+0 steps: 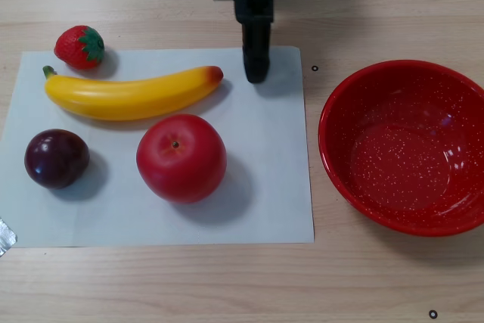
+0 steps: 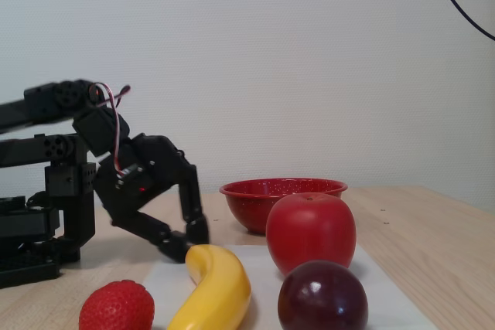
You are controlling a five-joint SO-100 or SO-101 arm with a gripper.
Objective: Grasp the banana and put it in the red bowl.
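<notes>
Banana [image 1: 132, 94] lies on the white sheet [image 1: 265, 187], long axis running left–right in the other view, slightly bowed, green stem at the far left, orange-red tip at the right. Bowl [image 1: 404, 145] sits on the bare worktop [image 1: 227, 285], right of the sheet, well apart from the banana.

Your gripper [image 1: 256, 73] comes in from the top edge of the other view and sits low over the sheet, just right of the banana's red tip. In the fixed view, the gripper [image 2: 188, 241] shows its two fingers apart with a narrow gap at the tips, nothing between them, just behind the banana's [image 2: 213, 287] far end.

Judgement: you are off the end of the fruit, not over its body. Shift left in the other view, toward the banana's middle, so the fingers close across the short width rather than along the long axis.

Apple [image 1: 181, 158] lies close below the banana; watch clearance there.
</notes>
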